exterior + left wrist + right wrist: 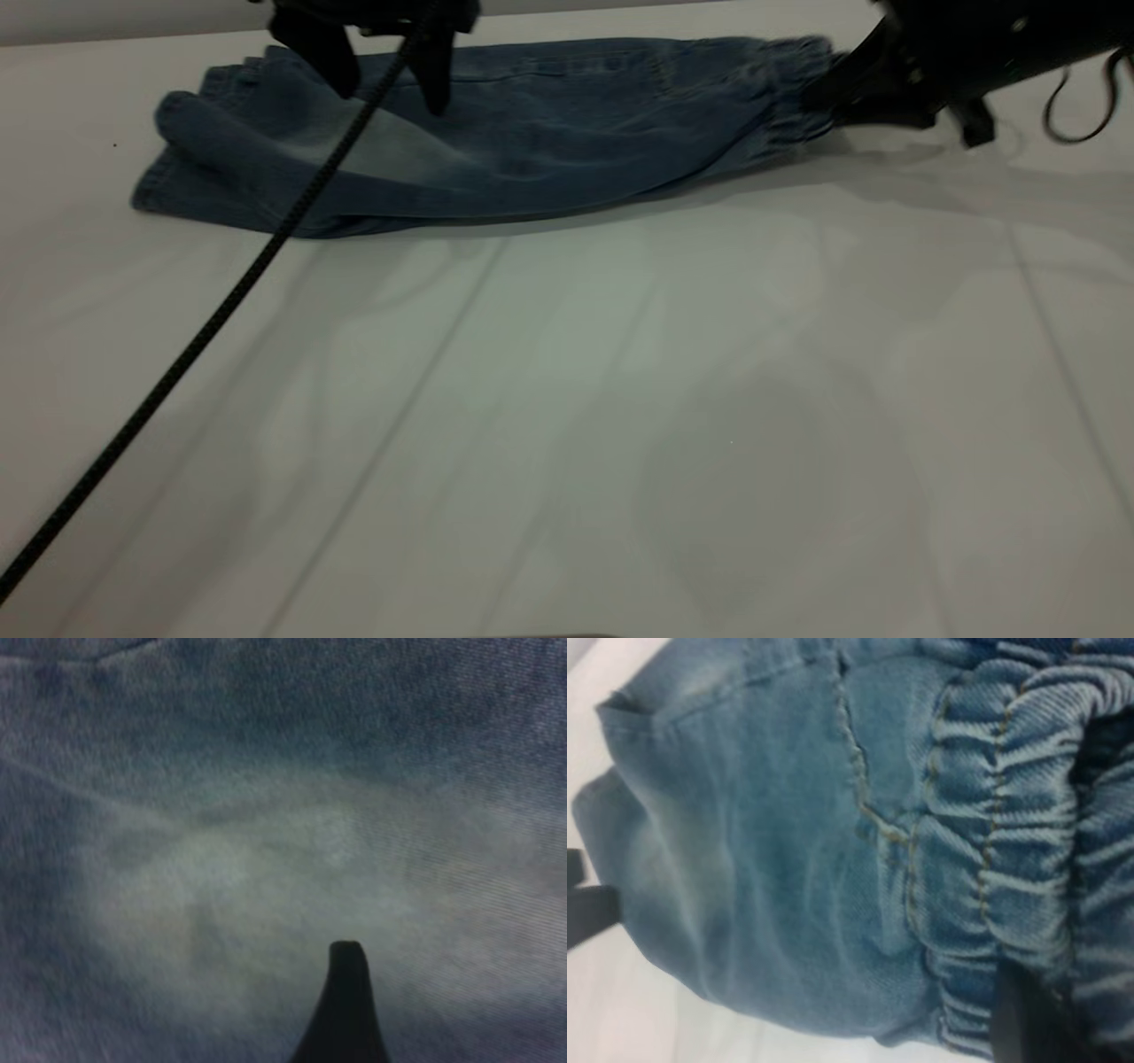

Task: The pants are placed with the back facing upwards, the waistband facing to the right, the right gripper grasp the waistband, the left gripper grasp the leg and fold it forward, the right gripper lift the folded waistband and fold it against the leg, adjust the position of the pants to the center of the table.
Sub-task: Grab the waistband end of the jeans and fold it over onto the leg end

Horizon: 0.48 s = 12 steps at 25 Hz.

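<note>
Blue denim pants (532, 133) lie folded lengthwise across the far side of the white table (620, 399), with the gathered elastic waistband (788, 89) at the right end. My left gripper (381, 84) hangs open just over the faded leg part near the left end, nothing between its fingers. In the left wrist view denim (266, 842) fills the picture and only one dark fingertip (347, 992) shows. My right gripper (828, 93) reaches in from the right and is shut on the waistband (1010, 815). One of its dark fingers (1019, 1019) lies against the elastic.
A black cable (221, 310) runs diagonally from the left arm down to the near left edge of the table. A loop of dark wire (1076, 106) hangs by the right arm. Bare table surface stretches in front of the pants.
</note>
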Available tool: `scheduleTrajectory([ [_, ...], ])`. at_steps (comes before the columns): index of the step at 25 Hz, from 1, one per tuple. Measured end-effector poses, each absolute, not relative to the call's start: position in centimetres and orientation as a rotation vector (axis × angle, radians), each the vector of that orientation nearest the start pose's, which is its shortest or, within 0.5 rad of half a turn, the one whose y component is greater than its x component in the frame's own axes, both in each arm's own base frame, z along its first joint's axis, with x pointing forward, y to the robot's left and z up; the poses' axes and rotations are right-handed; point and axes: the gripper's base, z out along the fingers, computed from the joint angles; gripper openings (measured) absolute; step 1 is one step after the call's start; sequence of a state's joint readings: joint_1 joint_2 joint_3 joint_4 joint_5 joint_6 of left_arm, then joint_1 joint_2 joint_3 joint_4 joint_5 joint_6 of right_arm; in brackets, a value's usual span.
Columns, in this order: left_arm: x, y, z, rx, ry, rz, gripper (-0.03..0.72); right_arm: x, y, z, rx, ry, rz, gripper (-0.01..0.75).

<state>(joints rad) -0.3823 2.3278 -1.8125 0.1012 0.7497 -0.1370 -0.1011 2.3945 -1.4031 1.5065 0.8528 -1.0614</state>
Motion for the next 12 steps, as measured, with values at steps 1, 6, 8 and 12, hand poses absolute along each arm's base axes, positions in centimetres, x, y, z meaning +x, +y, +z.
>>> scheduleTrajectory([
  [1,46.0,-18.4,13.1,0.43,2.7,-0.037,0.569,44.5,1.8,5.9,0.291,2.432,1.195,0.055],
  [6,45.4,-21.5,11.7,0.508,2.637,-0.081,0.569,44.3,-1.2,8.8,0.267,2.419,1.151,0.055],
  [8,45.4,-22.6,11.1,0.531,2.598,-0.104,0.569,44.0,-1.7,9.8,0.238,2.426,1.142,0.055],
  [12,45.2,-23.7,9.5,0.55,2.577,-0.126,0.569,43.8,-1.4,11.9,0.172,2.403,1.166,0.055],
])
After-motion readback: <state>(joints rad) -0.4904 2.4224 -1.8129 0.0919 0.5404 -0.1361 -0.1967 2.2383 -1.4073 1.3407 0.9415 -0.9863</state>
